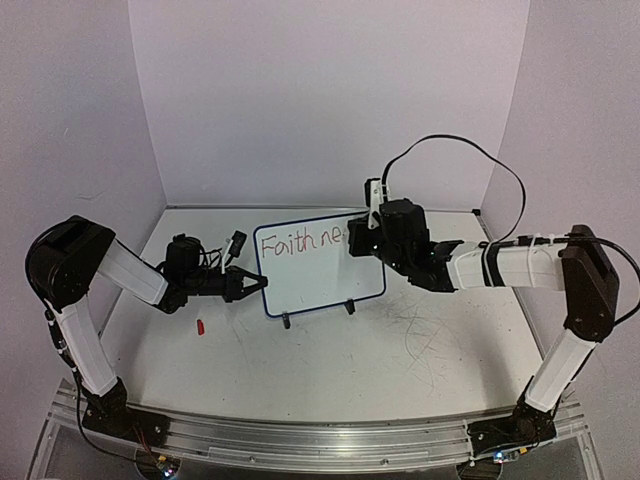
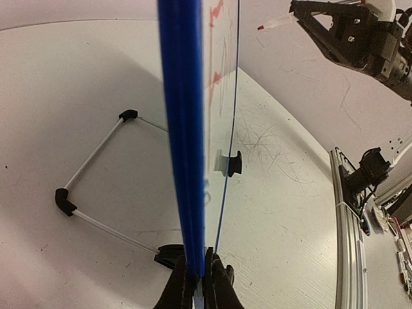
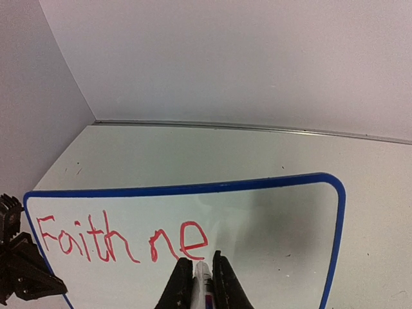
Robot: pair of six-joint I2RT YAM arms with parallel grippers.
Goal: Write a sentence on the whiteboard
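Observation:
The whiteboard (image 1: 322, 278) stands upright on its two black feet mid-table. My left gripper (image 1: 258, 283) is shut on its blue left edge (image 2: 183, 129), the fingers (image 2: 222, 290) clamped on either side. The sentence (image 1: 298, 241) reads "Faith ne" in red along the top (image 3: 119, 241). My right gripper (image 1: 354, 243) is shut on a white marker (image 3: 202, 273), whose tip sits at the board just right of the "e". The left wrist view shows the marker's red tip (image 2: 261, 28) close to the board face.
A small red cap (image 1: 199, 326) lies on the table left of the board. Behind the board stands its wire prop (image 2: 90, 174). White walls close in at the back and sides. A metal rail (image 1: 320, 440) runs along the near edge.

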